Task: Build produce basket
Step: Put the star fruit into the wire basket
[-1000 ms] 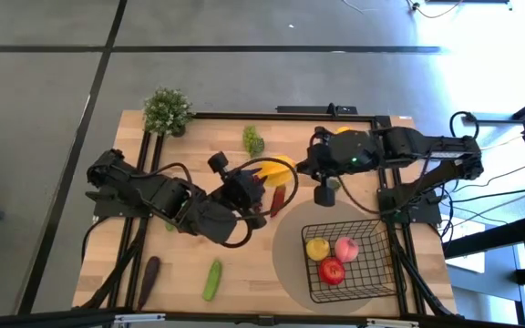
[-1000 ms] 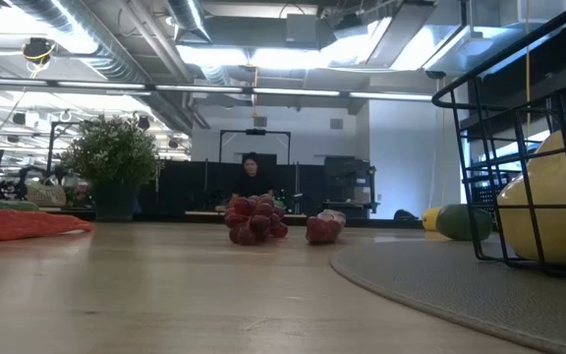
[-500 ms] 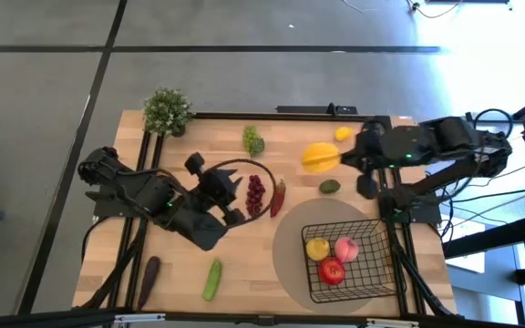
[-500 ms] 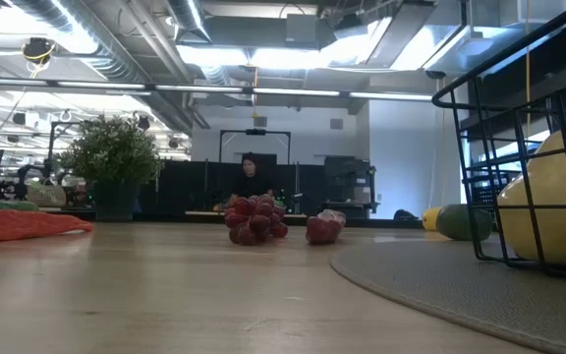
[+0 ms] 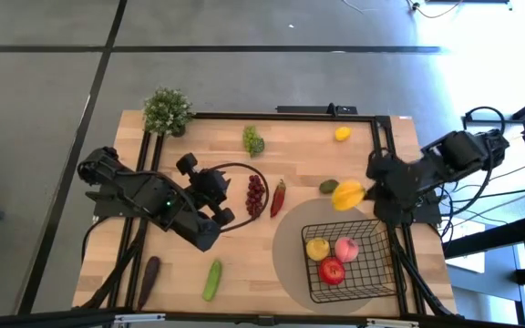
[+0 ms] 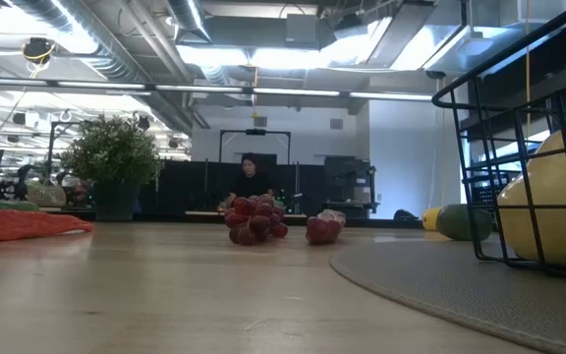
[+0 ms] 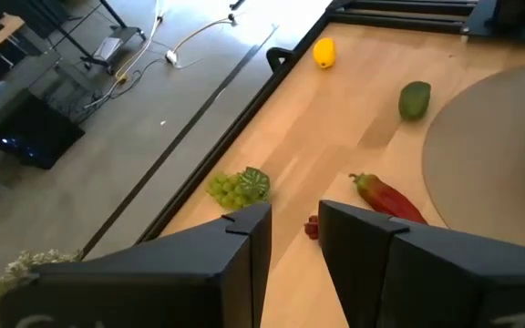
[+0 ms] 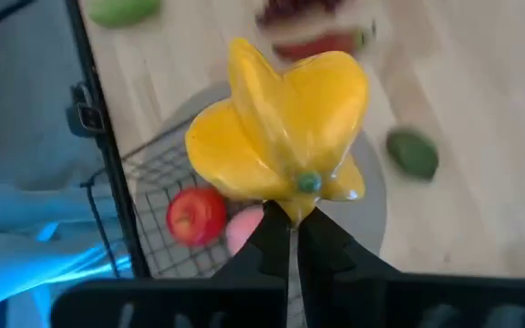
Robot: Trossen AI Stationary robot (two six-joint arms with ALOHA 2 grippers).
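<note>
The black wire basket (image 5: pixel 372 273) stands on a round grey mat at the near right. It holds a yellow fruit (image 5: pixel 317 248), a pink peach (image 5: pixel 345 248) and a red apple (image 5: pixel 332 270). My right gripper (image 5: pixel 361 189) hangs just beyond the basket's far edge, shut on a yellow lobed fruit (image 5: pixel 347 194). My left gripper (image 5: pixel 221 196) stands open and holds nothing, left of the dark red grapes (image 5: pixel 256 194) and the red chili (image 5: pixel 279 196). An avocado (image 5: pixel 329 187), a lemon (image 5: pixel 342 134), green grapes (image 5: pixel 252 139), a cucumber (image 5: pixel 212 280) and an eggplant (image 5: pixel 149 271) lie on the table. My right gripper (image 8: pixel 292 228) pinches the yellow lobed fruit at its stem end (image 8: pixel 303 193), by the small green dot, between its two fingertips. The fingers slant down from the table's right side. The fruit juts out past the fingertips, lifted clear above the mat and the basket's far rim.
A leafy potted plant (image 5: pixel 167 111) stands at the far left corner. A carrot (image 6: pixel 32 224) shows at the left in the low view. Black frame rails run along the table's far, left and right sides. Bare wood lies between the cucumber and the mat.
My right gripper has carried the yellow lobed fruit from the table's far middle toward the right edge, then toward the near edge, turning its wrist, and now holds it by the basket's far edge. My left gripper has drawn back toward the left edge, uncovering the dark red grapes.
</note>
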